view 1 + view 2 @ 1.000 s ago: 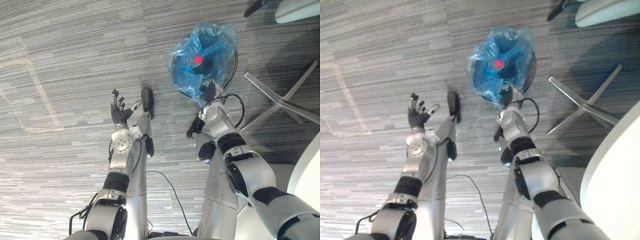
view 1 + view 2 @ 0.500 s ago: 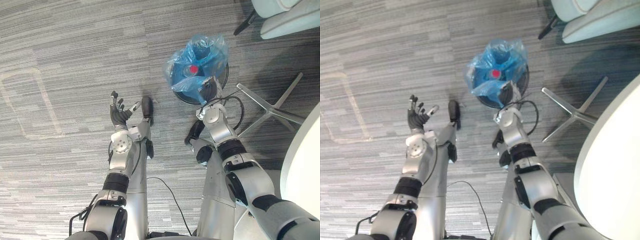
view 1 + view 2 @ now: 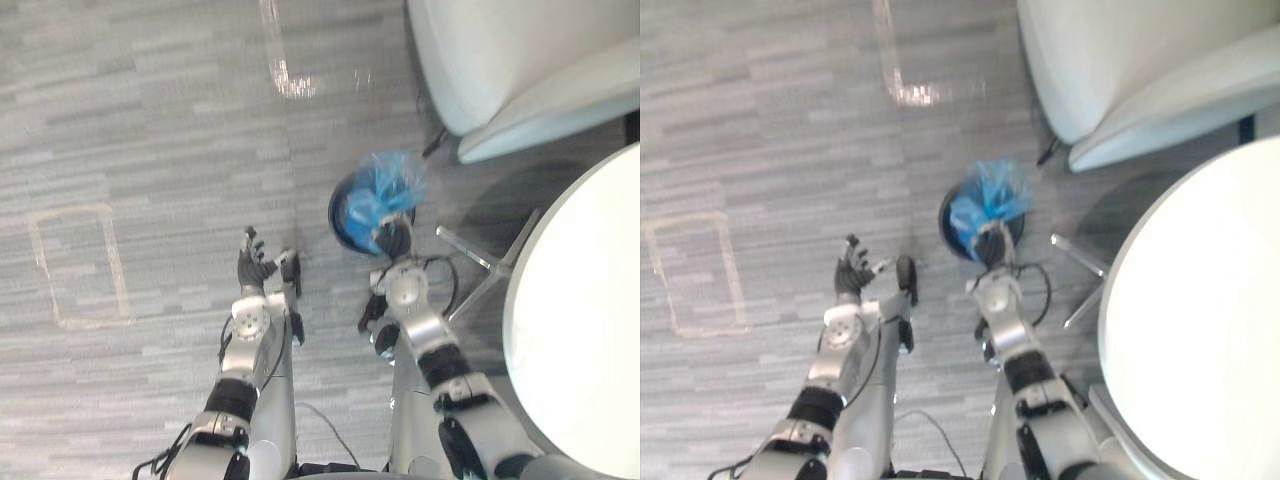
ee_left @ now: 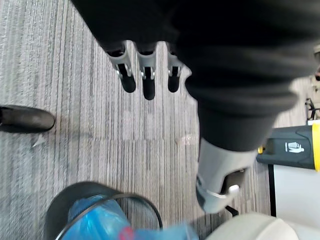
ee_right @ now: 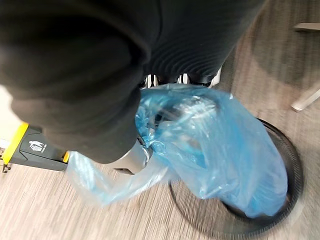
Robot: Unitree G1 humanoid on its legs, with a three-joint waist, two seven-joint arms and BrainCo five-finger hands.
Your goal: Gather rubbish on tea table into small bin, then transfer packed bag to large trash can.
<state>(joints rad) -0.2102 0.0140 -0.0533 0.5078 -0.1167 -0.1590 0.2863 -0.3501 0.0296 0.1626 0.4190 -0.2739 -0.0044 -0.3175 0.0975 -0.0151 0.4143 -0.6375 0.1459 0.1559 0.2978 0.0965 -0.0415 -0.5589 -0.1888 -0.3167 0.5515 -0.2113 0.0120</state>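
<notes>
Item under inspection: blue bag (image 5: 215, 150), thin translucent plastic, crinkled and glossy. Its bulging body sits in the small bin (image 5: 294, 172), a round black wire-mesh basket standing on the grey striped carpet floor (image 3: 150, 130). The bag's long axis runs from the bin up to the right hand (image 3: 392, 241), with the mouth end drawn up and towards that hand. A loose flap of film trails off to one side of the thumb.

Right hand: raised over the near rim of the bin. The thumb pinches a bunched fold of plastic. The fingers run in behind the film, so their tips are hidden.

Left hand (image 3: 253, 268): raised over bare carpet, well apart from the bin and holding nothing. Its fingers (image 4: 145, 82) are straight and side by side, with the thumb set off from them.

Surroundings: the bin stands near the silver splayed legs (image 3: 470, 262) beside a white round table (image 3: 580, 320). A pale upholstered chair (image 3: 500, 60) lies beyond the bin. A black-and-yellow object (image 5: 30, 147) rests on the floor past the bag.
</notes>
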